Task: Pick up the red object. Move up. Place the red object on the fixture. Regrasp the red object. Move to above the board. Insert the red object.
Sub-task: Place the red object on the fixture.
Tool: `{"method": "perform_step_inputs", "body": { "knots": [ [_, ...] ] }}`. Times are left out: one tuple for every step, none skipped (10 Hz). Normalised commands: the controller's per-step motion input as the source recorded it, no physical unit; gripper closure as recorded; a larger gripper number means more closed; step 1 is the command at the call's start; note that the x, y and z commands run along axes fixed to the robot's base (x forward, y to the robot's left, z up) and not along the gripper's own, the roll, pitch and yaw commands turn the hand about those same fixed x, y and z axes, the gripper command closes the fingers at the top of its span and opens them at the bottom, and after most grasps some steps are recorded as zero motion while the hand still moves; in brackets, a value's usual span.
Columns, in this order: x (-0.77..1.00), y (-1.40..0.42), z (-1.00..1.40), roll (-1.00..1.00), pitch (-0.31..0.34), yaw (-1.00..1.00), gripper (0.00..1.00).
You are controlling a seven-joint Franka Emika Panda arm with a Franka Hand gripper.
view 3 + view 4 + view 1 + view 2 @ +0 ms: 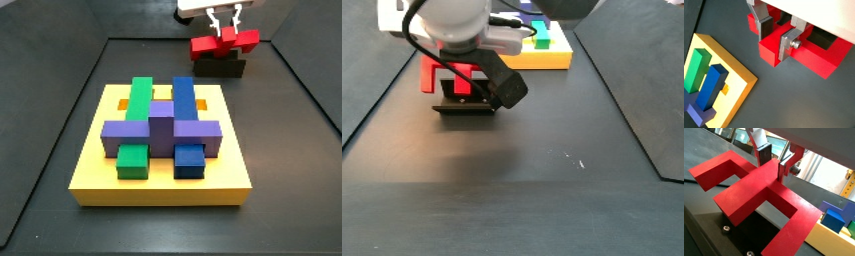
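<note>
The claw (777, 34) was clamped on the bright red blocky piece (221, 43), just above the small black stepped fixture (222, 67); insertion into the thick yellow slotted board (160, 185) remained.

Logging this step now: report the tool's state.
Tool: closed on the red object, above the fixture.

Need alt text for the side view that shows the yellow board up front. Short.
At the back of a dark floor, the claw grips the red object just above the black fixture. In front lies the yellow board, bearing green and blue blocks crossed by a purple block.
</note>
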Motion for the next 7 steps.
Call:
{"method": "perform_step_inputs", "body": {
  "knots": [
    [0.36, 0.09, -0.20, -0.14, 0.177, -0.16, 1.00],
    [0.37, 0.11, -0.16, -0.12, 0.266, -0.27, 1.00],
    [0.14, 0.09, -0.18, -0.15, 0.046, -0.16, 1.00],
    [0.03, 0.08, -0.17, -0.09, 0.000, -0.09, 1.00],
    [0.00, 0.04, -0.18, 0.00, 0.003, -0.16, 1.00],
    [0.00, 0.00, -0.16, 0.10, 0.094, -0.22, 1.00],
    [0.00, 0.00, -0.03, 0.01, 0.000, -0.01, 1.00]
  ]
}}
